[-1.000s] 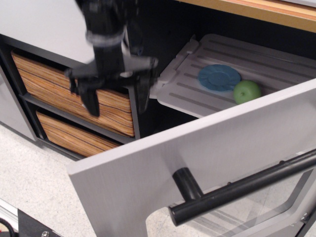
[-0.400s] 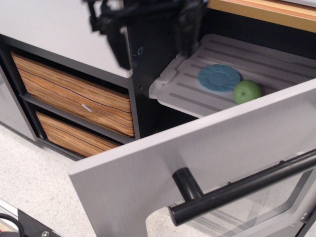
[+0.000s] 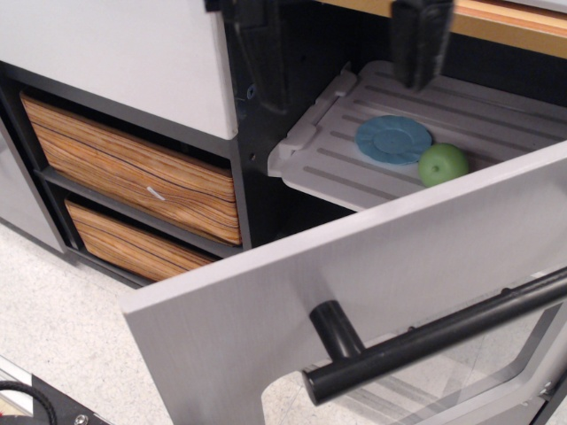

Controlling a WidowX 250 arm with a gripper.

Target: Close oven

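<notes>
The oven door is brushed grey and hangs wide open toward me, with its long black bar handle at the lower right. Behind it the dark cavity holds a grey ribbed tray pulled partly out. On the tray lie a blue plate and a green apple. My gripper is at the top edge, above the tray, open and empty. Only its two black fingers show, spread wide apart.
Two striped wood-grain drawers sit in a dark frame at the left, under a grey panel. A wooden counter edge runs along the top right. Speckled floor lies at the lower left.
My gripper has risen from in front of the wood-grain drawers and moved right, to above the oven tray, mostly leaving the frame. The oven door has not moved.
</notes>
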